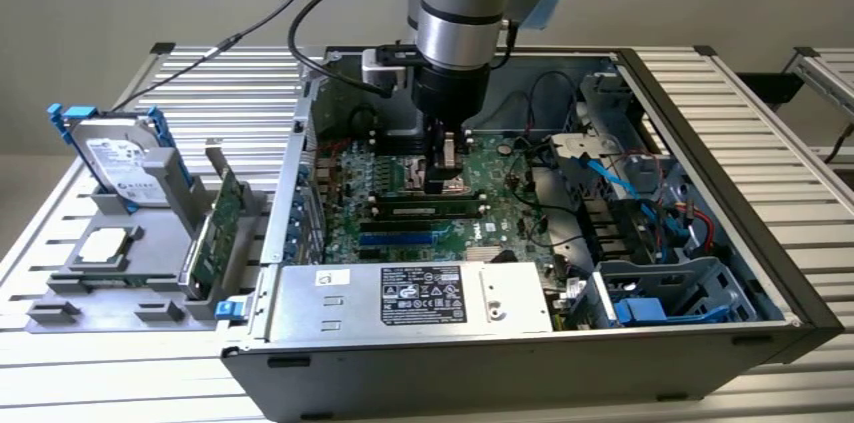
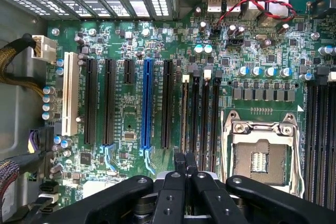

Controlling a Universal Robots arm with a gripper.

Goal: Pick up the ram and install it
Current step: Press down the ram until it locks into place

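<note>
- The flat green circuit motherboard (image 2: 131, 108) is dotted with small silver-topped capacitors.
- Long black plastic expansion slots (image 2: 90, 102) stand in rows across it, with one bright blue slot (image 2: 147, 103) and one cream-white slot (image 2: 70, 94) among them.
- The silver metal processor socket frame (image 2: 261, 156) surrounds a dark centre.
- Twisted red and black wires (image 2: 257, 1) cross the board's edge.
- The matt black metal tool (image 2: 184, 167) hangs from a silver-grey arm (image 1: 461, 3).
- The dark grey steel computer case (image 1: 747, 243) rests on the ribbed pale aluminium bench (image 1: 107, 383).
- The silver hard drive (image 1: 120, 158) carries blue plastic rails.
- A green expansion card (image 1: 220, 223) stands in a grey holder (image 1: 134, 288).
- The power supply's black label (image 1: 420, 295) bears white print.
</note>
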